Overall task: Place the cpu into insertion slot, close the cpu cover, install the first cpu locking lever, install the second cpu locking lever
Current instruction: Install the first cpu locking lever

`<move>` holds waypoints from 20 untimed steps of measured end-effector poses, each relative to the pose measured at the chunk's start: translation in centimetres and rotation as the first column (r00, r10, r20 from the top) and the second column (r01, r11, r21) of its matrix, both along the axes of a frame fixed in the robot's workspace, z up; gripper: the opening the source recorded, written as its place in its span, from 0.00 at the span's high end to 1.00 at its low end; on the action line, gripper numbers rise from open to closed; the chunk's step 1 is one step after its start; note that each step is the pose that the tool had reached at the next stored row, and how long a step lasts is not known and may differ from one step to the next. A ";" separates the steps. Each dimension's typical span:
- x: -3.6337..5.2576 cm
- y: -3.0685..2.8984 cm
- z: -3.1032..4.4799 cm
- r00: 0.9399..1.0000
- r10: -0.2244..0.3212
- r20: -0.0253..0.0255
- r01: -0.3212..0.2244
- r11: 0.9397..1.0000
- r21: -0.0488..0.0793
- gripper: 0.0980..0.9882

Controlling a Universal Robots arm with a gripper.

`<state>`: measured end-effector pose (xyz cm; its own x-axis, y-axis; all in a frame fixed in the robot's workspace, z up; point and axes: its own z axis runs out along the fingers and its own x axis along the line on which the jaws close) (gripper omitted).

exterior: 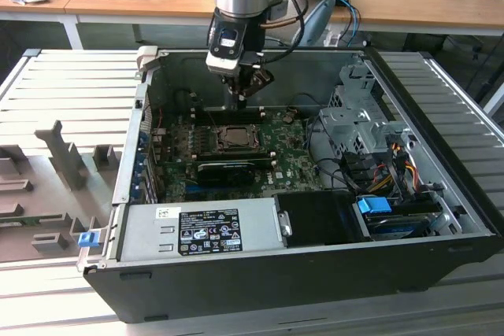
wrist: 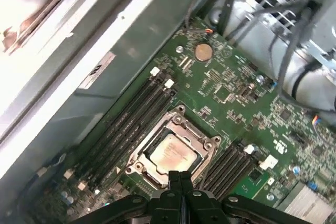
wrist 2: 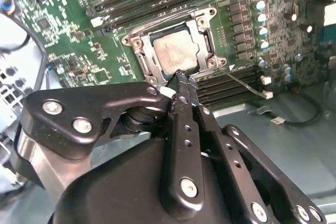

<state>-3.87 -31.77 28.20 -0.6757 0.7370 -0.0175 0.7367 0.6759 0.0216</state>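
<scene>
The pale silver-beige square cpu [wrist 2: 176,55] lies seated in the metal-rimmed insertion slot [wrist 2: 211,62] under the lowered silvery cpu cover [wrist 2: 148,61], just beyond the black fingers [wrist 2: 184,108], which are pressed together and empty, probably to push as one narrow tip.

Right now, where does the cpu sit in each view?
Exterior view: cpu at mid-board, just below the tool.
Second wrist view: cpu just beyond the tool's tip.
First wrist view: cpu just beyond the tool's tip.
Shared landmark: the silvery cpu cover framing it.
</scene>
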 end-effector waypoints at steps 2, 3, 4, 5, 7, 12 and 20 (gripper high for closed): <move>0.00 0.00 -0.01 0.998 0.062 0.000 -0.062 0.998 0.000 0.99; 0.00 0.00 -0.01 0.995 0.098 0.000 -0.098 0.995 0.000 0.99; 0.00 0.00 -0.01 0.991 0.131 0.000 -0.131 0.991 0.000 0.99; 0.00 0.00 -0.01 0.988 0.154 0.000 -0.154 0.988 0.000 0.99; 0.00 0.00 -0.02 0.975 0.224 0.000 -0.224 0.975 0.000 0.99; 0.00 0.00 -0.04 0.936 0.353 0.000 -0.353 0.936 0.000 0.99; 0.00 0.00 -0.07 0.862 0.506 0.000 -0.506 0.862 0.000 0.99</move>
